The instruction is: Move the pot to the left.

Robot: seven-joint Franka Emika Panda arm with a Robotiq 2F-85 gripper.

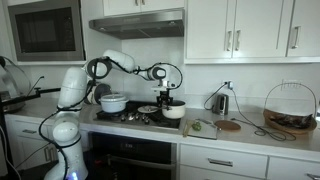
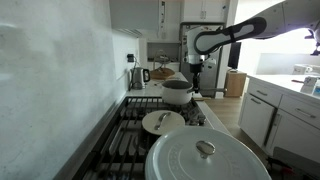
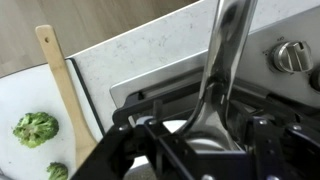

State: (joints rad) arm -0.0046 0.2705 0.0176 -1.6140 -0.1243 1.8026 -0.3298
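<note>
The pot (image 1: 173,112) is small, low and white with a dark rim, and sits on the stove's burner nearest the counter with the board; it also shows in an exterior view (image 2: 177,93). My gripper (image 1: 169,97) hangs beside its rim in both exterior views (image 2: 195,72). In the wrist view the pot's shiny metal handle (image 3: 225,45) rises between my fingers (image 3: 200,125), with a strip of the white pot body (image 3: 172,127) below. The fingers stand apart on either side of the handle, so the gripper looks open.
A larger white lidded pot (image 1: 113,102) (image 2: 205,155) stands on the stove's other side, with a pot lid (image 1: 147,110) (image 2: 163,122) between. A wooden spoon (image 3: 62,85) and broccoli (image 3: 35,128) lie on a white board. A stove knob (image 3: 288,55) and a kettle (image 1: 221,102) are nearby.
</note>
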